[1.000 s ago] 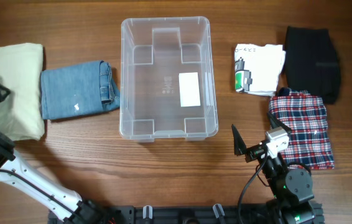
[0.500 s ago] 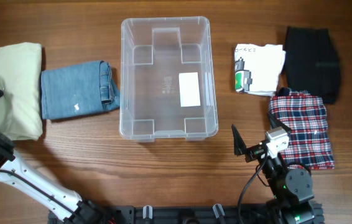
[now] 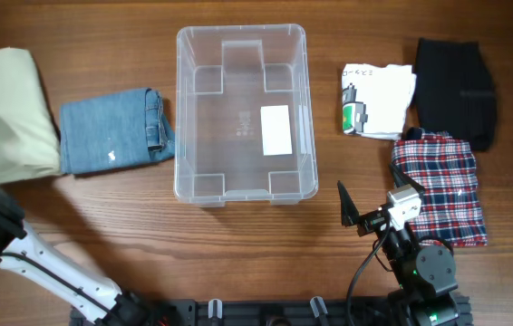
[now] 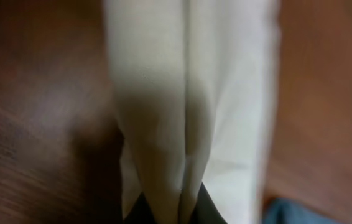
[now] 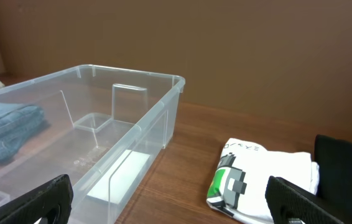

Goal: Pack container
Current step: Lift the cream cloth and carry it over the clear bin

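**Item: container** [image 3: 241,31]. Clear plastic bin standing midway between the left and right edges of the worktop, nearer the rear edge. The mouth faces up. The long axis runs from front edge to rear edge. A white label [image 3: 275,129] lies on its floor, and nothing else is inside.

**Stock awaiting packing: 5 folded garments.**
- Toward the left edge: a cream garment [image 3: 4,113], and blue jeans [image 3: 111,134] between it and the bin.
- Toward the right edge: a white T-shirt with a green print [image 3: 376,100], a black garment [image 3: 456,89] and a red plaid shirt [image 3: 442,186].

**Left gripper** [image 4: 168,214]. Sits at the left edge, fingers pinched onto a fold of the cream garment. In the wrist view the cloth runs away from the grip, and it appears partly raised off the wood.

**Right gripper** [image 3: 354,215]. Sits near the front edge, right of the bin, fingers spread wide and holding nothing.

**Step in hand (judged):** pickup of item 1 of 5, the cream garment. Packing has barely begun.

**Next move calls for:**
- lifting the garment high enough that its trailing cloth passes over the jeans and the bin's left rim;
- carrying it toward the middle of the worktop;
- lowering it with its length along the bin's front-to-rear axis before letting go.
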`<control>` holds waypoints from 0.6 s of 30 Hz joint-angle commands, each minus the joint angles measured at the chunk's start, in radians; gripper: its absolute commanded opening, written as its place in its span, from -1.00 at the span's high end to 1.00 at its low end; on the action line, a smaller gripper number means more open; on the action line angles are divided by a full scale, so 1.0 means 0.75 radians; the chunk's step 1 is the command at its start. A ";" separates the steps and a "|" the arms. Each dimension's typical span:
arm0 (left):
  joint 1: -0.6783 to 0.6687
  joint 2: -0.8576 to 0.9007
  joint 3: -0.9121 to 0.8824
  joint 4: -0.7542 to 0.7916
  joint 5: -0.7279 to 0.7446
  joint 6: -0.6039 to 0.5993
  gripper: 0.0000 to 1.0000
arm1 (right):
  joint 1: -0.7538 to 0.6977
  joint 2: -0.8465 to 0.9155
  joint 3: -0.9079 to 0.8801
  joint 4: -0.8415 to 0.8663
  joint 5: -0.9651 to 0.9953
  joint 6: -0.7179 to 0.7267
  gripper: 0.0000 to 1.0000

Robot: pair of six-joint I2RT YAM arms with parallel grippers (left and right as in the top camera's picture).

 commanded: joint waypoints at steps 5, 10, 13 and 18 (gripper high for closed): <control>-0.166 -0.375 0.014 0.071 0.046 -0.213 0.92 | -0.006 -0.008 -0.002 0.007 -0.017 -0.002 -0.99; -0.299 -0.536 0.014 0.089 0.046 -0.363 0.92 | -0.006 -0.008 -0.002 0.007 -0.017 -0.003 -1.00; -0.397 -0.624 0.014 0.082 0.047 -0.465 0.92 | -0.006 -0.008 -0.002 0.007 -0.017 -0.003 -1.00; -0.629 -0.767 0.014 0.046 0.069 -0.606 0.92 | -0.006 -0.008 -0.002 0.007 -0.017 -0.002 -0.99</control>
